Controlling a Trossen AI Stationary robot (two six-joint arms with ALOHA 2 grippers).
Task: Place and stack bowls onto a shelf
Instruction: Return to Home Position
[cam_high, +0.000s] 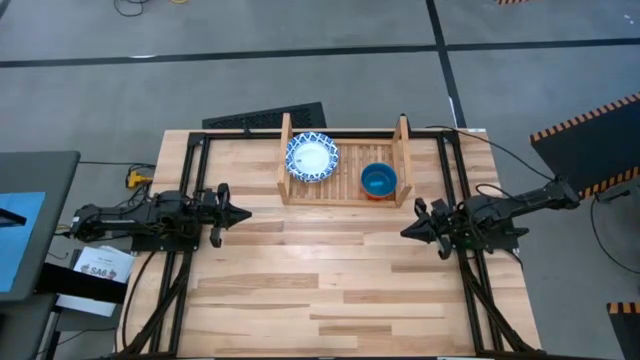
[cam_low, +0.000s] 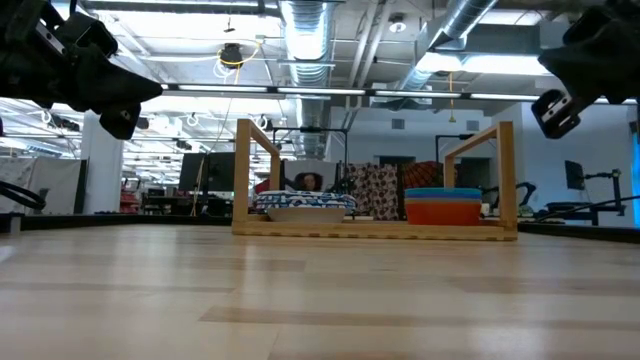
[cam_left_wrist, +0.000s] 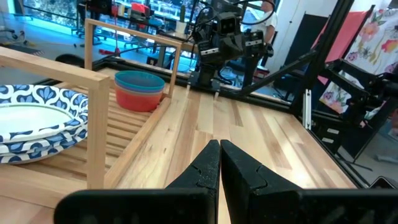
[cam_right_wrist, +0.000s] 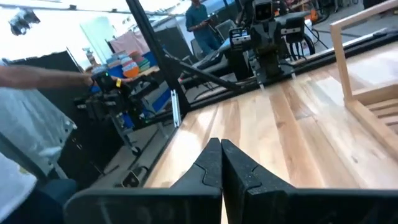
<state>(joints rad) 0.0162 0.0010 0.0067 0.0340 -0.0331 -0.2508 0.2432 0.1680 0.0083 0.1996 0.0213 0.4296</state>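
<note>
1. Wooden shelf (cam_high: 348, 190) stands at the back edge of the desk (cam_high: 330, 290), its long axis running left to right. The patterned bowls (cam_high: 312, 157) sit at its left end and the teal bowl (cam_high: 378, 181) at its right, all mouths up.
2. Seen low, the teal bowl is nested on an orange bowl (cam_low: 442, 213).
3. Closed tip to tip and empty, the left pincer (cam_left_wrist: 219, 144) points level across the desk.
4. Likewise closed and empty, the right pincer (cam_right_wrist: 221, 143) is clear of the shelf.

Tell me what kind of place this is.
Probably a robotics lab or workshop: bare ceiling ducts overhead, hazard stripes on the grey floor, and the left gripper and right gripper idle over a wooden table.
</note>
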